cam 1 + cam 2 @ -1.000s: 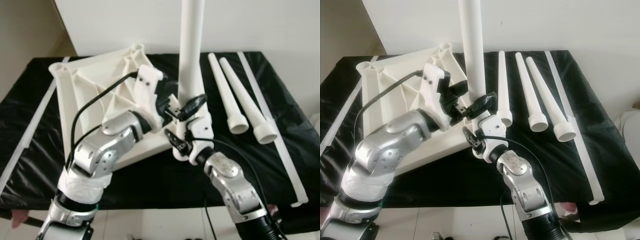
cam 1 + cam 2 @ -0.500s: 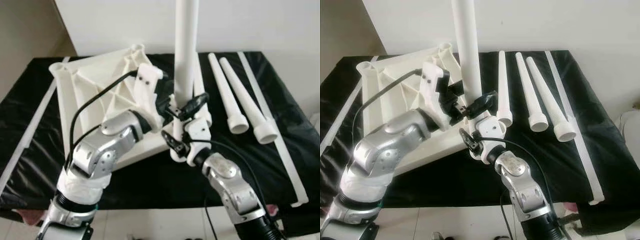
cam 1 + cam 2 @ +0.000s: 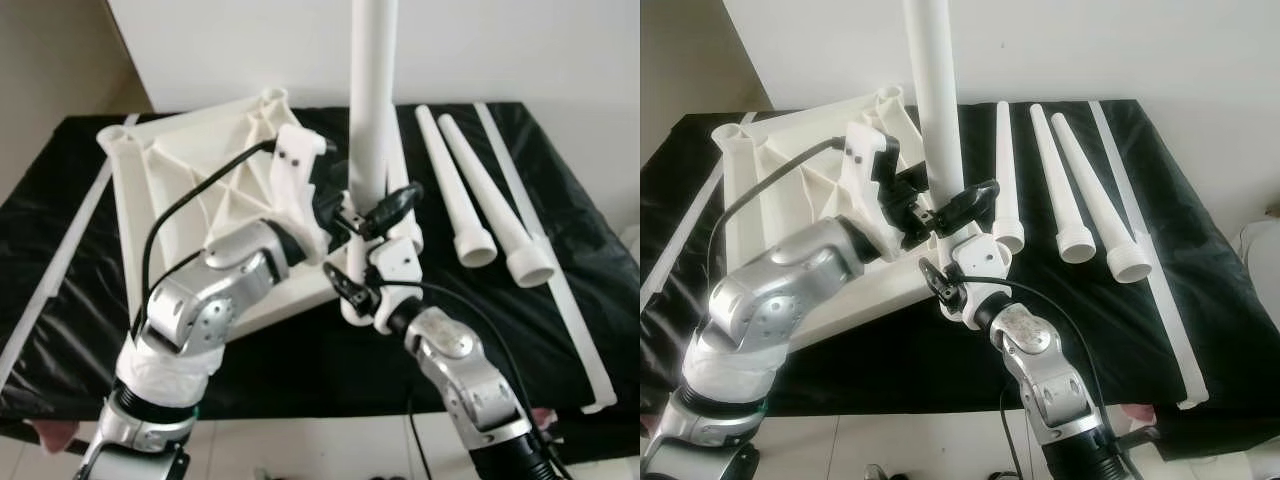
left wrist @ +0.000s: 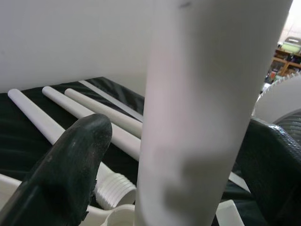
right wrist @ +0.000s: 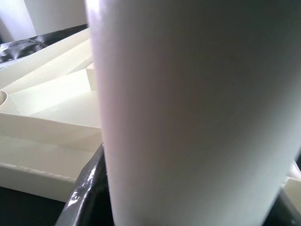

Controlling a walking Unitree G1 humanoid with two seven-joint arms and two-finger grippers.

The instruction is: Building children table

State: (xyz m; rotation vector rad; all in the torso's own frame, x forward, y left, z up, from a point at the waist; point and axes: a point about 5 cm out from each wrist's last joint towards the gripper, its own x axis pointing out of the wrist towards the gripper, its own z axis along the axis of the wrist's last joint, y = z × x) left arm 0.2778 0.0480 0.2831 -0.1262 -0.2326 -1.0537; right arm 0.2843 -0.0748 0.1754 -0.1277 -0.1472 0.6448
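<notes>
A white tabletop (image 3: 190,170) lies underside up on the black-covered table. One white table leg (image 3: 370,100) stands upright at the tabletop's near right corner. My right gripper (image 3: 378,212) is shut on the lower part of this leg, with one black finger (image 5: 87,193) pressed against it. From the left, my left gripper (image 3: 342,216) reaches in higher up, open. Its fingers (image 4: 70,165) stand on either side of the leg (image 4: 207,108), with a gap showing beside it.
Three loose tapered legs (image 3: 1002,170) (image 3: 455,190) (image 3: 495,205) lie side by side right of the upright one. A long white strip (image 3: 545,240) runs along the right side and another (image 3: 60,260) along the left. A white wall stands behind the table.
The upright leg's top has swung a little to the left and the leg now stands straighter. Both grippers stay at the leg.
</notes>
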